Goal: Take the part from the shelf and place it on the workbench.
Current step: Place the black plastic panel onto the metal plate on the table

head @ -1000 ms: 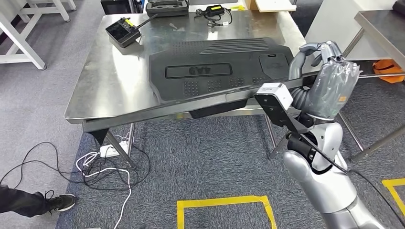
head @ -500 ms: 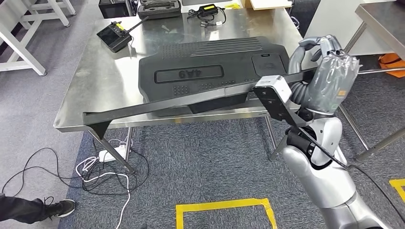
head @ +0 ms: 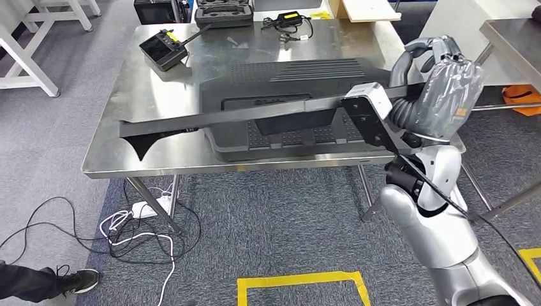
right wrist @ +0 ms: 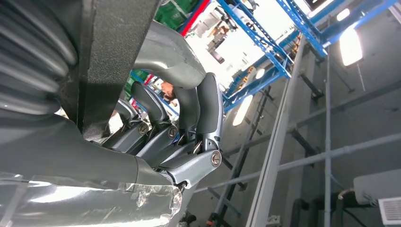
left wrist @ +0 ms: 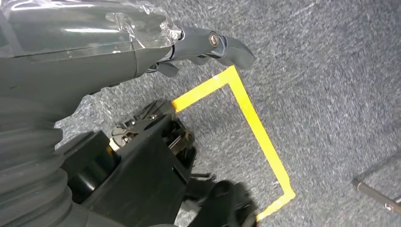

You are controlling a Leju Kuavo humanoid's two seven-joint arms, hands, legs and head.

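The part is a long, thin black strip (head: pixel 255 115) with a pointed fin at its far end. My right hand (head: pixel 440 70), wrapped in clear plastic, grips the strip's near end at the right of the workbench (head: pixel 153 89). The strip reaches leftward over the steel top and crosses a large black moulded panel (head: pixel 293 76) lying there. In the right wrist view the fingers (right wrist: pixel 198 109) curl around the black strip (right wrist: pixel 113 52). My left hand (left wrist: pixel 208 42) hangs over the grey carpet, its fingers holding nothing.
At the back of the bench lie a handheld controller (head: pixel 164 46), a black case (head: pixel 223 11) and a cable bundle (head: pixel 287 19). A second table (head: pixel 510 29) stands at right. Cables (head: pixel 140 223), yellow floor tape (head: pixel 300 280) and a person's shoe (head: pixel 76 280) are on the carpet.
The camera has shifted. Against the bench, the strip has risen from the front edge to above the tabletop, its far end now over the steel surface. My right hand keeps its hold.
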